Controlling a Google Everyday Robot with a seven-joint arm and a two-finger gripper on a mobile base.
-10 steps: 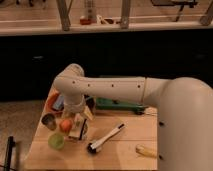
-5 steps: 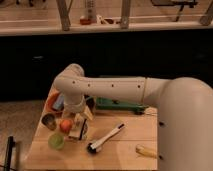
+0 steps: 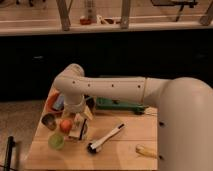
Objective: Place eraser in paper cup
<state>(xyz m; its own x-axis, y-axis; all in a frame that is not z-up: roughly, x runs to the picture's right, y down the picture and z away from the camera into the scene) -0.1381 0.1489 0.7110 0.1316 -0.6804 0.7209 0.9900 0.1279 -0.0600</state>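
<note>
Camera view: nearest, on the wooden table, a yellow item lies lower right, a lime-green cup lower left, and a black-and-white brush between them. Farther back at left, the gripper hangs low beside an orange ball, with the pale eraser at its tip. Whether the gripper is clamping the eraser cannot be told.
</note>
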